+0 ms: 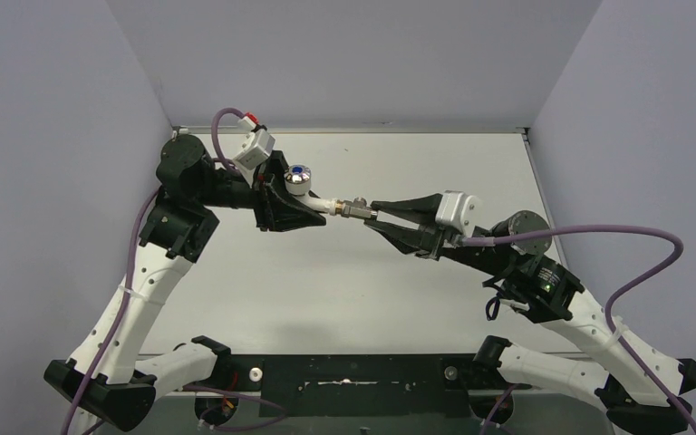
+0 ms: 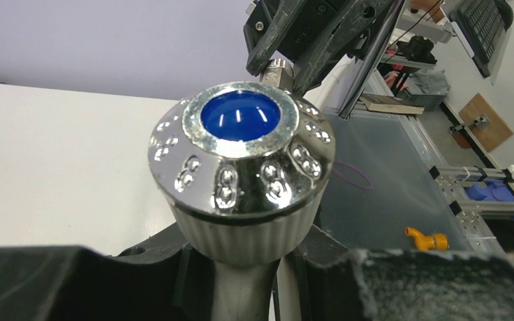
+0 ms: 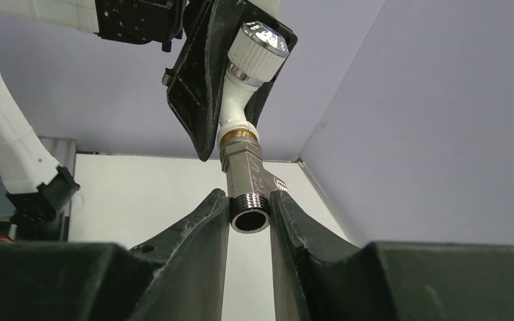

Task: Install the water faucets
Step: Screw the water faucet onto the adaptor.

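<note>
**Tap and fitting meet nose to nose in mid-air, one part in each gripper**

Seen from above, starting at the arm bases at 6 o'clock, both arms reach up and inward over the table; neither is nearer, since each already has its own part.

The right gripper comes in from 4 o'clock, its jaws narrow and clamped on the threaded end of the fitting; its wrist view shows that open, threaded mouth pinched between the two fingers.

From this gripper the fitting runs away toward 9 o'clock; its long axis lies close to the 3-to-9 line, tipped slightly.

At the fitting's far end a brass collar touches the white tap body.

The left gripper closes tight on the tap body from 9 o'clock; the knob, blue dot up, stands at about 11 o'clock from the joint.

The next move likely depends on the tap spout and fitting staying on one line; any twist by the right gripper should be about that axis, or the threads may cross.

On the table no container shows.
</note>
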Controlling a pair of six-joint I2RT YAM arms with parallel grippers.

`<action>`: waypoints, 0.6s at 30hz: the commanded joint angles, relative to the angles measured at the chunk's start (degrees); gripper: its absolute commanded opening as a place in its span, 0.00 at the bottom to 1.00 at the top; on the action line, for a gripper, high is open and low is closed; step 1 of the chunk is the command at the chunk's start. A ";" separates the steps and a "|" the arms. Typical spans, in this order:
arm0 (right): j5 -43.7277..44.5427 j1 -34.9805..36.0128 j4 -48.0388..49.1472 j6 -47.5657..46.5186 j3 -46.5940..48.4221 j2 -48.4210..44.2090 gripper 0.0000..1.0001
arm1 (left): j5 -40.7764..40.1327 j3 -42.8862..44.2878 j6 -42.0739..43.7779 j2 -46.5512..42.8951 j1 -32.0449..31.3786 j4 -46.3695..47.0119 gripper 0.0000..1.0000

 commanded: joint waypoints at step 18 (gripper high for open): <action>9.50 0.05 0.53 31.21 -0.14 1.41 0.14 | 1.85 3.55 4.18 -0.94 -0.38 -1.08 0.00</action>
